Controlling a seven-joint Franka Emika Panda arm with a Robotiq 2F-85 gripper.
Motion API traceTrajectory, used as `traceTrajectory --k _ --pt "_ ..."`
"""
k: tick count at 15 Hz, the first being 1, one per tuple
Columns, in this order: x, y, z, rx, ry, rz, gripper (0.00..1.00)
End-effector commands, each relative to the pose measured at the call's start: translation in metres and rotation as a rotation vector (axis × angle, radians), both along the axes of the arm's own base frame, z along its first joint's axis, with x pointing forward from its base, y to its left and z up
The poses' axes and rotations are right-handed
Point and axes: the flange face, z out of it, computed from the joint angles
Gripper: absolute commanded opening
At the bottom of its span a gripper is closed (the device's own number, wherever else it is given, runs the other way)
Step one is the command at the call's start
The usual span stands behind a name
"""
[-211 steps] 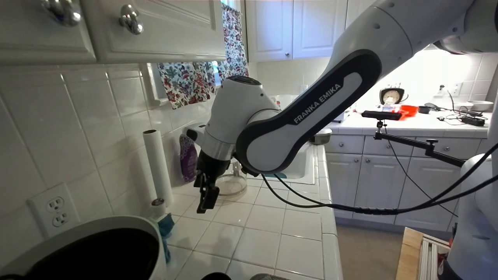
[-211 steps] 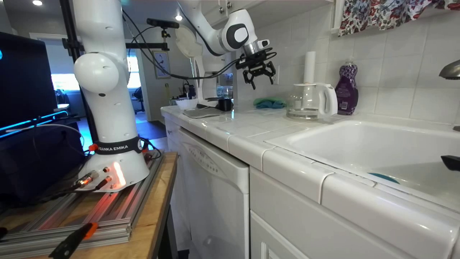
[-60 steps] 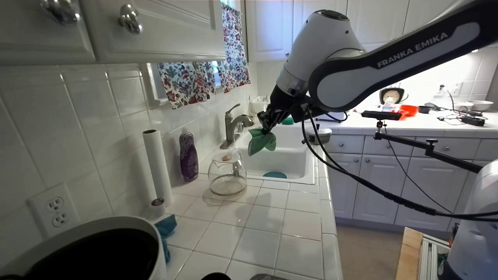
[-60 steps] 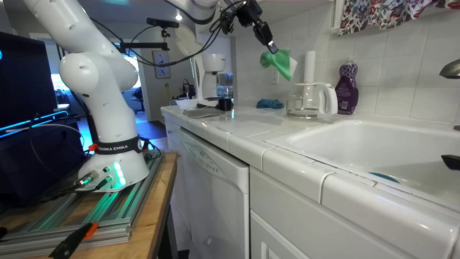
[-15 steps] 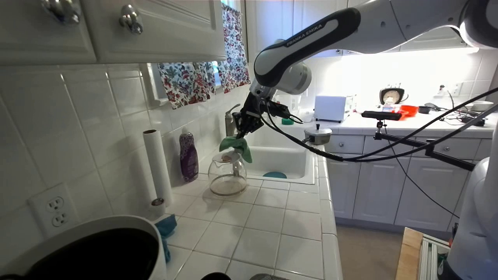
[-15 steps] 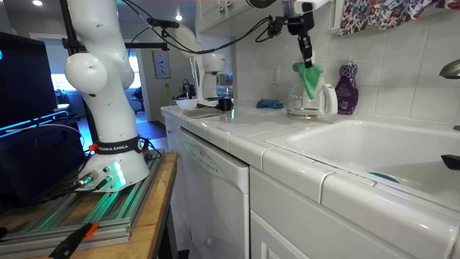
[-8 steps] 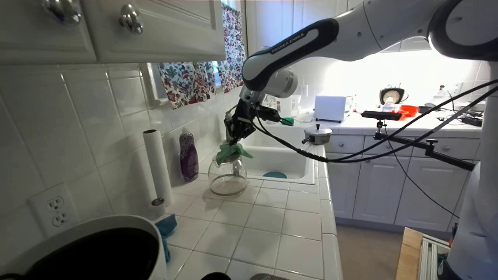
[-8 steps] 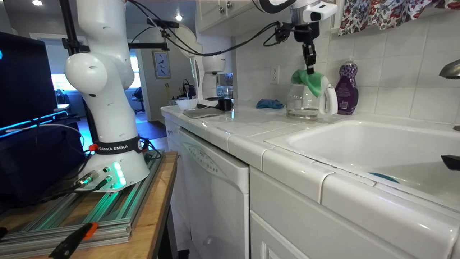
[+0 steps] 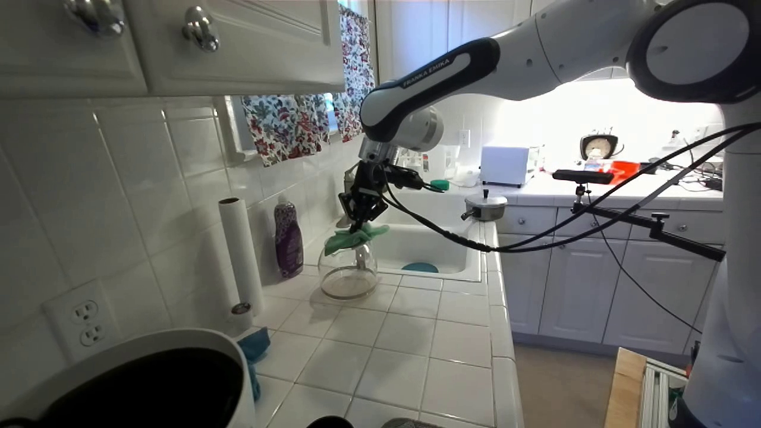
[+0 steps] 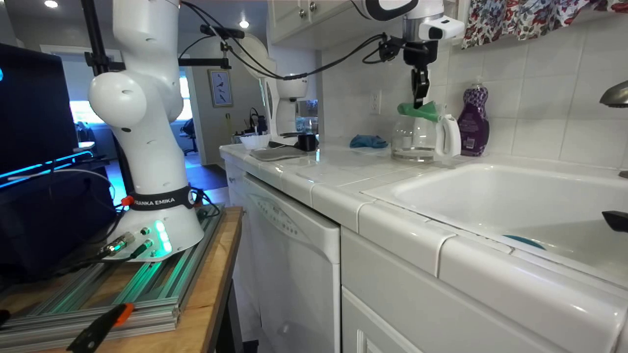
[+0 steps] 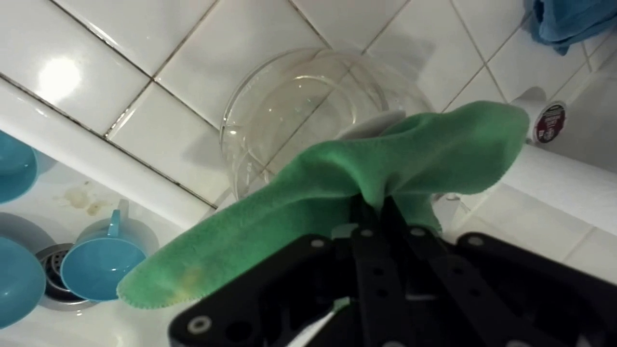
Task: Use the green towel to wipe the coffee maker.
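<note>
Green towel [image 11: 318,183] drapes over top of glass coffee carafe [image 10: 413,141] on tiled counter [image 9: 410,356]; gripper [image 11: 378,206] pinches towel tight.

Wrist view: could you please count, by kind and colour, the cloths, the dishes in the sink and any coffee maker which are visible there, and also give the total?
Green towel: 1
Blue cloth: 1
Light-blue dishes: 3, two of them cut off by the left edge
Glass coffee maker: 1, partly behind the towel
Total: 6

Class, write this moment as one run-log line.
end effector: shut | held: green towel, over carafe | carafe: upright on counter
</note>
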Motion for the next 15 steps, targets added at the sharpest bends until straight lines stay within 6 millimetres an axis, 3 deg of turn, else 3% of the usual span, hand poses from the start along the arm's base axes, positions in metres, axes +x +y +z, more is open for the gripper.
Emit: traceTrajectory --k 1,7,15 --pt "-0.006 0.007 0.008 -0.019 0.055 -0.013 0.01" --pt "-0.011 0.029 0.004 -0.016 0.116 0.062 0.01" --pt "0.014 0.036 0.004 0.033 0.048 0.142 0.01"
